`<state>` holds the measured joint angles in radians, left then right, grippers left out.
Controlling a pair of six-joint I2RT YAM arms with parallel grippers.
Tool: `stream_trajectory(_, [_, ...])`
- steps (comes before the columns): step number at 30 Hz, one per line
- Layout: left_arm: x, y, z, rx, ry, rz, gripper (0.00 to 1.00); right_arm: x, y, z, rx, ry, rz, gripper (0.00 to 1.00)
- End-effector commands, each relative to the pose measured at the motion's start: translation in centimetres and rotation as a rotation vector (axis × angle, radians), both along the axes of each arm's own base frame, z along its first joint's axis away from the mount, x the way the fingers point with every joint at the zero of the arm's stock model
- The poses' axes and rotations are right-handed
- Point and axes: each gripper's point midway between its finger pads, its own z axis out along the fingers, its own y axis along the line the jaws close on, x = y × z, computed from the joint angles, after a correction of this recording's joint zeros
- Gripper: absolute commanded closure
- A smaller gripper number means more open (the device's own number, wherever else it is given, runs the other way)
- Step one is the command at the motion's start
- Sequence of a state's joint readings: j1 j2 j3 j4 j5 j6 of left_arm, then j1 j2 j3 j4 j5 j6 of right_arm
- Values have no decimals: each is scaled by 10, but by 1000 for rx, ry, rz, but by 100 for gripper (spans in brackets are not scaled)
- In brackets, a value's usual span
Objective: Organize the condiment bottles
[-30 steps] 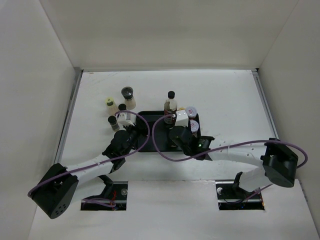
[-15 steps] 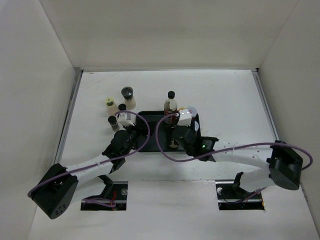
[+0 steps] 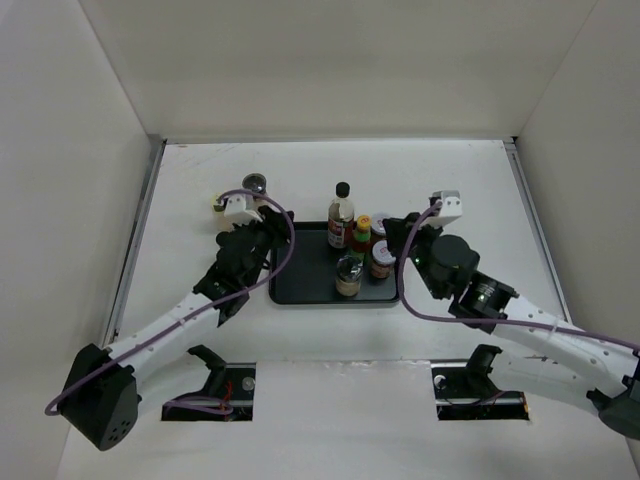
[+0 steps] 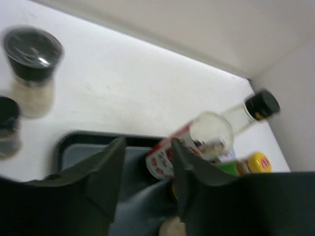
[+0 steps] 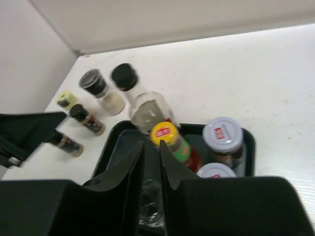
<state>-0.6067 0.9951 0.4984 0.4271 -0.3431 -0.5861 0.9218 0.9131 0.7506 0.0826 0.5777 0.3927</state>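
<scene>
The black tray (image 3: 300, 290) holds the tall clear black-capped bottle (image 3: 342, 205), the red yellow-capped sauce bottle (image 3: 361, 235), two silver-lidded jars (image 3: 381, 255) and a short glass jar (image 3: 348, 277). My left gripper (image 3: 258, 222) is open and empty at the tray's far left corner; its fingers (image 4: 110, 172) frame the tray (image 4: 78, 147) and the tall bottle (image 4: 211, 132). A dark-topped grinder (image 4: 32, 69) stands to its left off the tray. My right gripper (image 3: 412, 230) hovers by the tray's right side, its fingers (image 5: 135, 172) nearly together with nothing between, near the silver-lidded jars (image 5: 150, 209).
Off the tray at the left the right wrist view shows the grinder (image 5: 94, 82), a yellow-lidded jar (image 5: 64, 99) and two small dark-capped bottles (image 5: 83, 117). White walls close in the table on three sides. Purple cables loop over both arms.
My right arm has pulled back from the tray to the right, leaving the glass jar standing on it. My left gripper has moved toward the far side, over the loose bottles.
</scene>
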Motion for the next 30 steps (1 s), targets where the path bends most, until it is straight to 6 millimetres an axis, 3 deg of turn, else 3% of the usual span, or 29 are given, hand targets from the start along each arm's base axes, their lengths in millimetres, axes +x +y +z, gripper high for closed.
stream_trajectory(1, [19,40,15,99,16,190,56,6,-9,-7,22,-9,-6,74])
stream_trajectory(4, [31,66,21,130,31,308,39,10,-17,-25,44,14,-27,59])
stream_trajectory(6, [40,77,23,152,46,358,32,14,-20,-34,47,16,-35,48])
stream_trajectory(11, [70,76,25,269,117,350,25,16,-19,-52,55,33,-14,26])
stream_trajectory(15, [96,73,16,353,180,345,20,16,-21,-63,87,60,-16,15])
stream_trajectory(22, [126,74,-2,478,285,321,15,15,-22,-61,119,63,5,9])
stream_trajectory(30, [145,79,-32,522,357,322,15,15,-19,-63,113,71,14,6])
